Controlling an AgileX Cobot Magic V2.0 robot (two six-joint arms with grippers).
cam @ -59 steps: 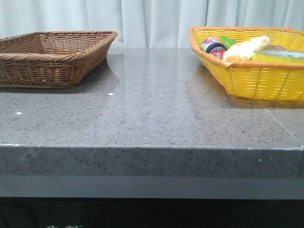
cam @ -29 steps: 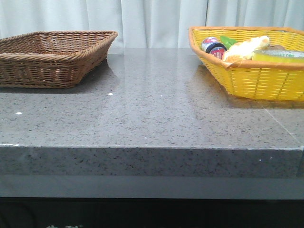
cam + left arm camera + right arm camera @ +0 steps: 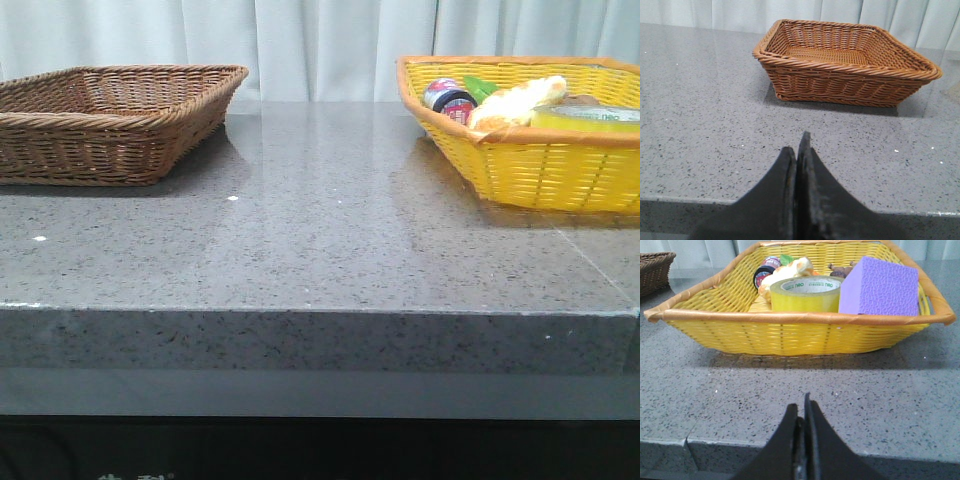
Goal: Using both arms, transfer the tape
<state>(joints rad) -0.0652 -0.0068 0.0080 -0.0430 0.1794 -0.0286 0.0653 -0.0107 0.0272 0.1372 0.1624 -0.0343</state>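
brown wicker basket (image 3: 110, 115), yellow basket (image 3: 545, 165), purple block (image 3: 880, 286)

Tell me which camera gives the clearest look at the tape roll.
The right wrist view: the tape lies flat in the yellow basket, showing its yellow side and white core with green lettering, beside a purple block. The front view catches only its top edge over the basket rim. The left wrist view shows none of it.

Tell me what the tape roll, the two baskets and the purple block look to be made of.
The tape: glossy translucent yellow plastic film on a white printed core, probably cardboard. Brown basket: woven wicker, matte strands. Yellow basket: woven too, likely plastic or dyed rattan, with an orange wrapped rim. Purple block: pebbled matte surface, possibly foam.
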